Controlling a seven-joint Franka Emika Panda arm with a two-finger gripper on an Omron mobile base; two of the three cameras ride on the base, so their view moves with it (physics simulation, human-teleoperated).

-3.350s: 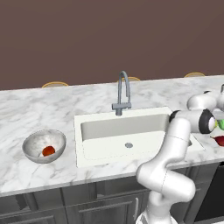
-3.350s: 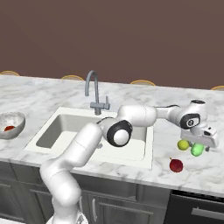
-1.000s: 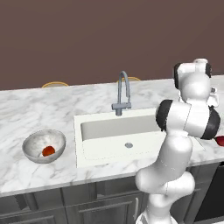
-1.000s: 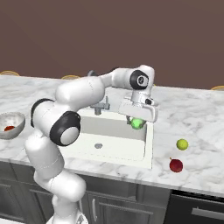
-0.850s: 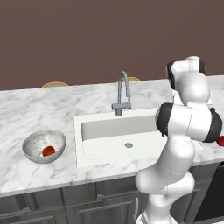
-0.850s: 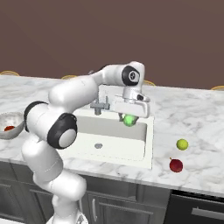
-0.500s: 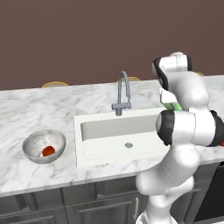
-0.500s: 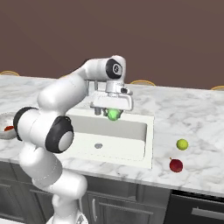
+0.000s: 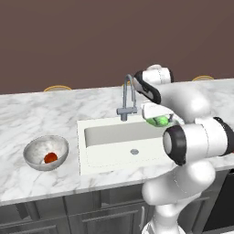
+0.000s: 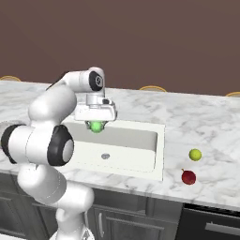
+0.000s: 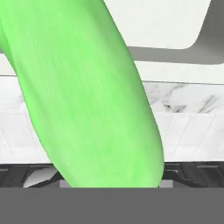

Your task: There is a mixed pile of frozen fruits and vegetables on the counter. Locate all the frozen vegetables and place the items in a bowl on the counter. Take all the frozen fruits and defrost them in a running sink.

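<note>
Gripper (image 10: 96,123) is clamped on the bright green pointed veg item (image 10: 97,126), hanging above the large white rectangular sink (image 9: 119,141), over its back edge w/ the tall grey gooseneck faucet (image 9: 128,98) just beside it. In the hand view the green thing (image 11: 87,92) is right up against the lens. Round grey mottled metal bowl (image 9: 34,151) sits on the white marble counter (image 9: 41,119) left of the sink, small red-orange round item (image 9: 50,157) inside it. Right of the sink: small yellow-green ball (image 10: 195,154), and a dark red piece (image 10: 188,176) nearer the counter's front edge.
</note>
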